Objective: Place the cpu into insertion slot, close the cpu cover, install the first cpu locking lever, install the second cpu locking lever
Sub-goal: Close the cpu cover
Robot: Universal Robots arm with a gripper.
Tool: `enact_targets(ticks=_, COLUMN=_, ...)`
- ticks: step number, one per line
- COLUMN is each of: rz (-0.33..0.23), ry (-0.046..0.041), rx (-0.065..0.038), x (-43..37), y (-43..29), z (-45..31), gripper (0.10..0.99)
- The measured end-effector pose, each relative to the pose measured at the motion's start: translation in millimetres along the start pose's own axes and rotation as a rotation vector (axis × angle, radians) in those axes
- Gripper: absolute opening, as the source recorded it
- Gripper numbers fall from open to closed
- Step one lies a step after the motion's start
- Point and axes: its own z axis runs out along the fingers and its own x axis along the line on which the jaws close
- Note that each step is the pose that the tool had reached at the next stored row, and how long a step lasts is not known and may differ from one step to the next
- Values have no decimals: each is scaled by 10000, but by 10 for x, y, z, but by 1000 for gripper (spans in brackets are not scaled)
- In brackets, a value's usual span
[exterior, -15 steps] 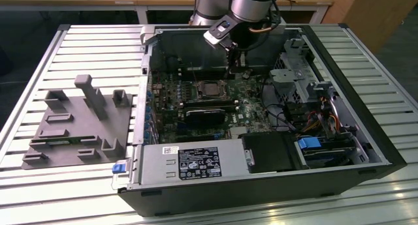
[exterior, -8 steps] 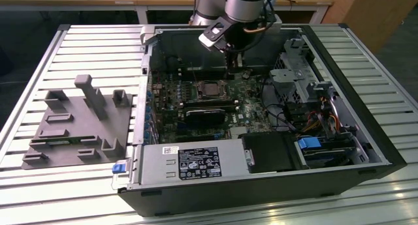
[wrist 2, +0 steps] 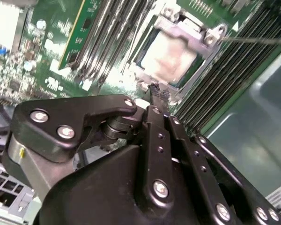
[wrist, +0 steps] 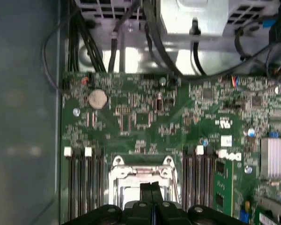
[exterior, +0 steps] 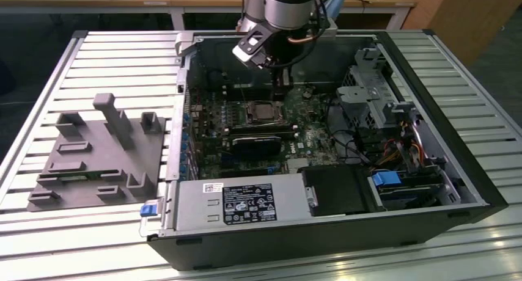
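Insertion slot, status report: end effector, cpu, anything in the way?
End effector shut, tips at the cpu cover edge. Cpu seated inside that frame. Memory slots either side, nothing across.

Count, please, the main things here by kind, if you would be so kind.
Case: 1
Grey fixture: 1
Motherboard: 1
Power supply: 1
Cpu: 1
Gripper: 1
Total: 6
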Motion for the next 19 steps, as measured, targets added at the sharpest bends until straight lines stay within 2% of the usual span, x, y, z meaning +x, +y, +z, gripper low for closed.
enact_targets(ticks=6, rz=-1, ry=0, rx=0, x=1, y=-88, z=61, gripper=102)
enact_targets(ticks=15, rz=-4, ry=-1, rx=49, x=2, y=-159, z=175, gripper=102)
enact_targets(ticks=19, rz=-5, ry=-2, rx=51, x=2, y=-190, z=188, gripper=102)
